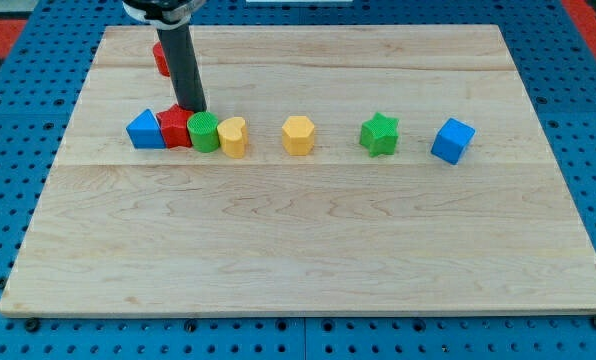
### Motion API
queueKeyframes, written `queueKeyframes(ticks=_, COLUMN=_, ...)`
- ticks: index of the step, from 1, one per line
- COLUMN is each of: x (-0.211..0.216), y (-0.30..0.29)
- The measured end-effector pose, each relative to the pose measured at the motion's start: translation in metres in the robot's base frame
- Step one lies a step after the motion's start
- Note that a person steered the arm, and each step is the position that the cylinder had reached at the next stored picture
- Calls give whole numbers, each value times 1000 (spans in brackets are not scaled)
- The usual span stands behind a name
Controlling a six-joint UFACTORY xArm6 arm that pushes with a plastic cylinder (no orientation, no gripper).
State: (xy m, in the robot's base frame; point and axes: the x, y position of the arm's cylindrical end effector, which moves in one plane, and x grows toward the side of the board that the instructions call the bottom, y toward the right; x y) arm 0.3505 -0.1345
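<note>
My tip (192,108) rests on the board just above the red star block (175,128), at or very near its upper edge, with the green round block (205,132) just below and to the right. A blue triangular block (145,129) sits against the red star's left side. A yellow block (234,137) touches the green one on its right. The rod partly hides a red cylinder (160,58) near the view's top left.
Further right in the same row stand a yellow hexagonal block (298,135), a green star block (380,134) and a blue cube (453,140). The wooden board (308,250) lies on a blue pegboard surface.
</note>
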Motion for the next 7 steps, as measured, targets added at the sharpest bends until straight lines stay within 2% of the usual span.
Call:
queueKeyframes(ticks=2, x=14, y=-19)
queueKeyframes(ticks=3, x=-8, y=-10)
queueKeyframes(ticks=4, x=-47, y=59)
queueKeyframes(ticks=5, x=-90, y=86)
queueKeyframes(ticks=6, x=-108, y=27)
queueKeyframes(ticks=7, x=-101, y=-36)
